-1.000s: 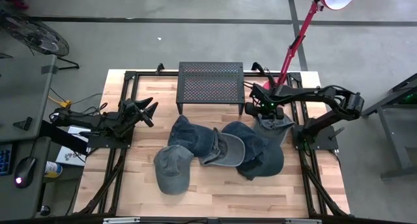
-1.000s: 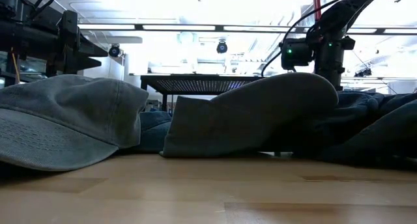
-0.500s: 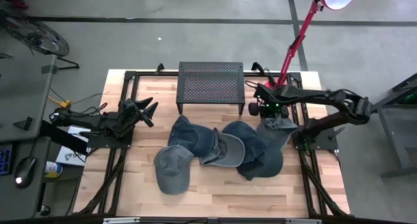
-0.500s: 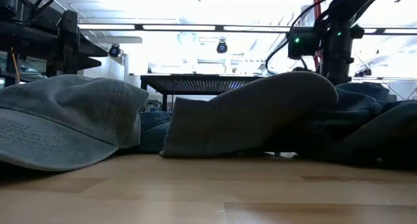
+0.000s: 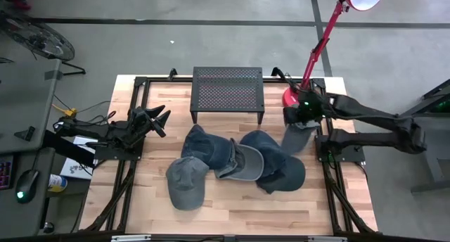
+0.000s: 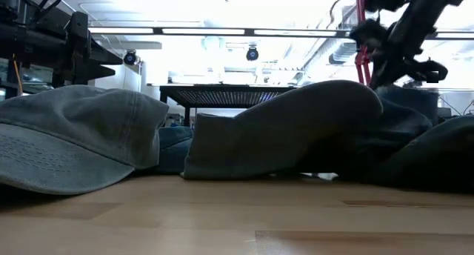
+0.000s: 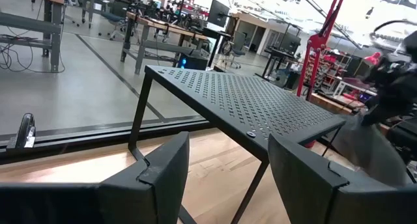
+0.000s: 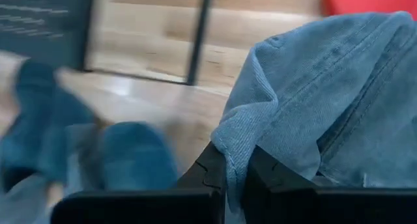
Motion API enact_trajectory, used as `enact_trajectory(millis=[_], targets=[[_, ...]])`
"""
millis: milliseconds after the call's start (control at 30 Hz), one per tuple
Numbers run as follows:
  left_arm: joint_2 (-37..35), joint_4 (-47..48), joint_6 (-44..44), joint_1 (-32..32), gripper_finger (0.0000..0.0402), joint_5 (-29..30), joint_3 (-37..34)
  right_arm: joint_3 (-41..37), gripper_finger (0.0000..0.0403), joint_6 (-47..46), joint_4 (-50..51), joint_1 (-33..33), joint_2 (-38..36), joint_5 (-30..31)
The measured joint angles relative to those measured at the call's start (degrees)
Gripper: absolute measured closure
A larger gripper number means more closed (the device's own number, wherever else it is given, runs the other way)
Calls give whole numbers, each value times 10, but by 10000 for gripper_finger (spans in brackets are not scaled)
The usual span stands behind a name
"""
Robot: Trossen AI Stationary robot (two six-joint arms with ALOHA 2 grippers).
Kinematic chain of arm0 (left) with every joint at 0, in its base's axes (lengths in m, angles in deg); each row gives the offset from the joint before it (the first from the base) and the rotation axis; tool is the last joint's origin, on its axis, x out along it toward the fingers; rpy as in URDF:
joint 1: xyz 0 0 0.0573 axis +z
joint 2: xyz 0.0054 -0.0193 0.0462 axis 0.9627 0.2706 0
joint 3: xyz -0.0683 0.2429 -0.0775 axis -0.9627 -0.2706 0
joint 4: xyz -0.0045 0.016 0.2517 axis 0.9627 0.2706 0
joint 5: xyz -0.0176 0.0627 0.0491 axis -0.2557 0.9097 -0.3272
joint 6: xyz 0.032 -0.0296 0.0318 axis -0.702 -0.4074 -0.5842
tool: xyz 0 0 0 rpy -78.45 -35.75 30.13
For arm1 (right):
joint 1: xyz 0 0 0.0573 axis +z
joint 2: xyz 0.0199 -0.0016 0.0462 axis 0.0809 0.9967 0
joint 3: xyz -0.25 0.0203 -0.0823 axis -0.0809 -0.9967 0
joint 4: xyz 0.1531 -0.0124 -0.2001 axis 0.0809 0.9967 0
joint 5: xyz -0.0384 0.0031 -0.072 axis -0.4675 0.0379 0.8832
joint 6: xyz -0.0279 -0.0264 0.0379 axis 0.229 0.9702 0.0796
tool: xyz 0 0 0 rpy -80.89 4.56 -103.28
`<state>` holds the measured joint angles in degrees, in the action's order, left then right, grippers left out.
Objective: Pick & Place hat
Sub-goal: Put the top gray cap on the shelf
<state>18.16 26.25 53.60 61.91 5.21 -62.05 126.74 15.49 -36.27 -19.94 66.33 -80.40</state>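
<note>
Several hats lie in a heap mid-table: a grey-green cap (image 5: 186,182) (image 6: 74,136), a dark blue one (image 5: 204,147), a grey-brimmed one (image 5: 242,161) (image 6: 289,129) and a dark one (image 5: 281,168). My right gripper (image 5: 300,115) (image 8: 236,172) stands raised at the heap's right end, shut on a light blue denim hat (image 5: 299,135) (image 8: 326,100). At the table's left my left gripper (image 5: 162,122) (image 7: 228,178) waits open and level, with nothing between its fingers. My right gripper pinches a folded edge of the denim hat (image 8: 228,152) between its two fingers. The fingers slant down from the table's right side. The hat hangs below them; whether its lower end (image 5: 295,147) still rests on the heap I cannot tell.
A black perforated stand (image 5: 227,91) (image 7: 247,103) sits at the table's far middle. A red lamp's base (image 5: 290,98) and pole (image 5: 320,45) rise just beyond my right gripper. Bare wood (image 5: 239,210) lies along the near edge.
My right gripper has shut on the light blue denim hat, then risen and drawn back toward the table's right edge, tipping and rolling as it went. The hat's gripped edge has come up off the heap's right end; the other hats have stayed put.
</note>
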Motion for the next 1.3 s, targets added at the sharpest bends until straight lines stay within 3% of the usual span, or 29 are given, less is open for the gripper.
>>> enact_trajectory(millis=[267, 533, 867, 1300], targets=[[0, 0, 0, 0, 195, 0, 0, 0, 393, 38, -1, 68, -121, 10], [0, 0, 0, 0, 195, 0, 0, 0, 393, 86, -53, 96, -200, 2], [0, 0, 0, 0, 195, 0, 0, 0, 393, 142, -136, 96, -220, -34], [0, 0, 0, 0, 195, 0, 0, 0, 393, 160, -173, 96, -220, -89]])
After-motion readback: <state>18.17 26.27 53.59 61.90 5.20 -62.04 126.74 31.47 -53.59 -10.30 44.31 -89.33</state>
